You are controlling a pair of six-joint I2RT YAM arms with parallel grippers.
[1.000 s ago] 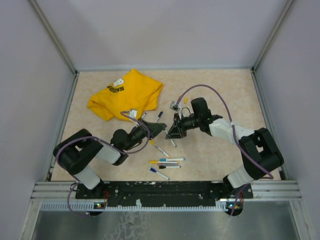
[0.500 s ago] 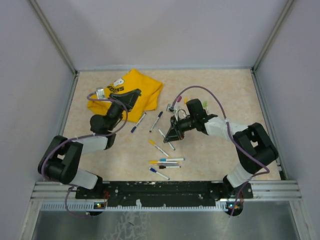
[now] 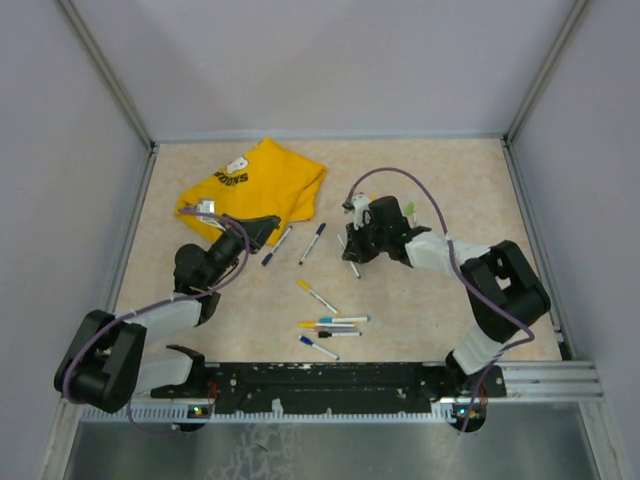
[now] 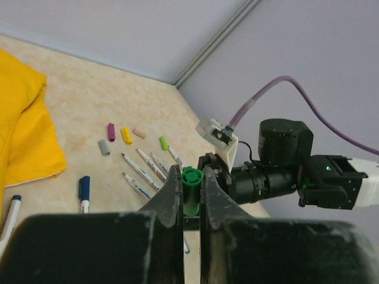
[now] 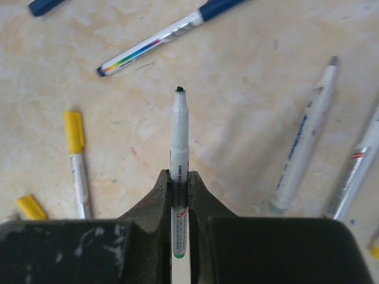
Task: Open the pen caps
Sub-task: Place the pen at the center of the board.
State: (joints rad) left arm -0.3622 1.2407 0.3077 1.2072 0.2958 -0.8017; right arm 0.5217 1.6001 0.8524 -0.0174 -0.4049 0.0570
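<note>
Left wrist view shows the left gripper (image 4: 190, 204) clenched on a green cap (image 4: 191, 180). It is held above the tabletop (image 3: 420, 180) toward the far left corner, beside the yellow T-shirt (image 3: 255, 185). Near the middle, the right gripper (image 5: 179, 180) grasps the bare pen (image 5: 180, 130); its tip looks dark green, though it is small. So this pen seems opened. The next move probably calls for laying down both pieces, then taking the blue-capped pen (image 3: 312, 243) lying between the grippers.

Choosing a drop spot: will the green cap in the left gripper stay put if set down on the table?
The green cap looks round and stubby, so on its side it may roll. Pinched undeformed in the left gripper, it is likely stiff, light plastic. The yellow cap lies flat nearby, so it probably settles.
</note>
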